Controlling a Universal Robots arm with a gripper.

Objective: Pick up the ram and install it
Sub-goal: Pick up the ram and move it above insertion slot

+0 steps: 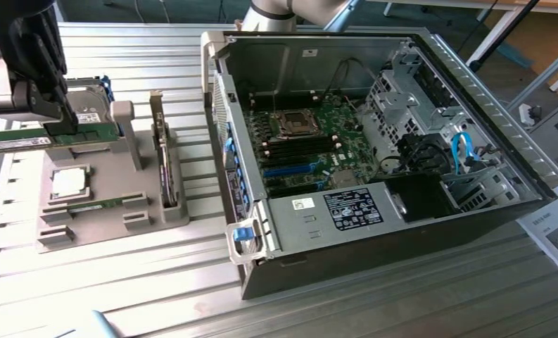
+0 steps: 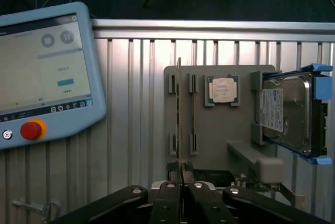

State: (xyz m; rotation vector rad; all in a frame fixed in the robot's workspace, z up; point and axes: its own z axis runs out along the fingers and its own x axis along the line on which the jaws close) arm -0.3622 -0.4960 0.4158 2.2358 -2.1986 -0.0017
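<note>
The ram (image 1: 11,144) is a long green stick held level above the grey holder (image 1: 100,218) at the exterior view's left. My gripper (image 1: 53,127) is shut on its middle. In the wrist view the ram (image 2: 179,103) shows edge-on as a thin line running out from between my gripper's (image 2: 181,182) closed fingers. The open computer case (image 1: 466,77) lies at the exterior view's right, with its motherboard (image 1: 345,123) and the dark memory slots (image 1: 302,148) exposed.
The holder (image 2: 220,130) also carries a second green stick (image 2: 192,109), a square silver processor (image 2: 222,89), an upright card (image 1: 166,169) and a hard drive (image 2: 285,111) in a blue frame. A teach pendant (image 2: 42,72) lies beside it on the slatted metal table (image 1: 119,296).
</note>
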